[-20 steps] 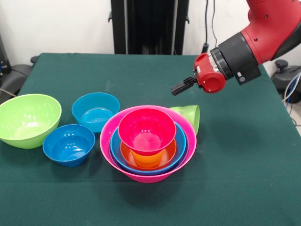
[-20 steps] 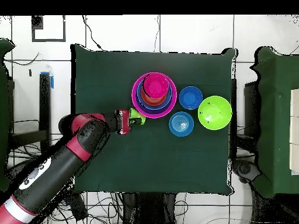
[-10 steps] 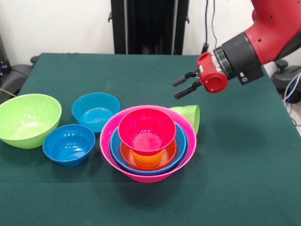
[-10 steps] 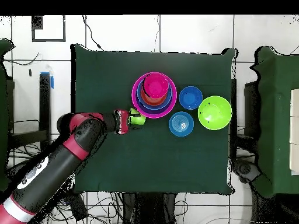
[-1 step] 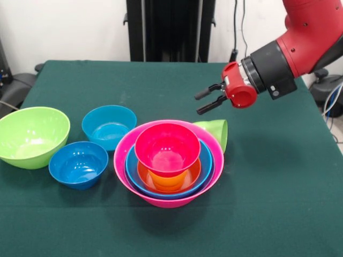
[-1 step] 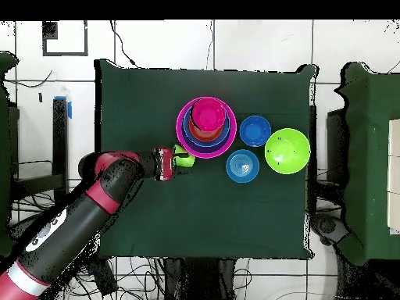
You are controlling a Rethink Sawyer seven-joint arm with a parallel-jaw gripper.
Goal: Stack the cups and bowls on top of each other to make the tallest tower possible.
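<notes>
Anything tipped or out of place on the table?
Yes: the lime green plastic tumbler lies on its side behind the big pink bowl of the nested stack, mouth facing right in the front view. The open gripper hangs just above it.

**Sawyer arm: pose and gripper state**

Arm (image 5: 311, 32): red and black. In the front view it enters from the upper right corner and slants down toward the left. In the overhead view (image 6: 74, 226) it runs from the lower left corner up and to the right.

Wrist: black collar (image 5: 268, 69), followed by a red end housing (image 5: 236, 85) that faces left in the front view.

Gripper (image 5: 203, 101): two thin black fingers (image 5: 206, 92) project leftward and slightly downward from the red housing. They stand one above the other with a clear gap between them, parted and holding nothing. The gripper hangs in the air above the table surface.
</notes>
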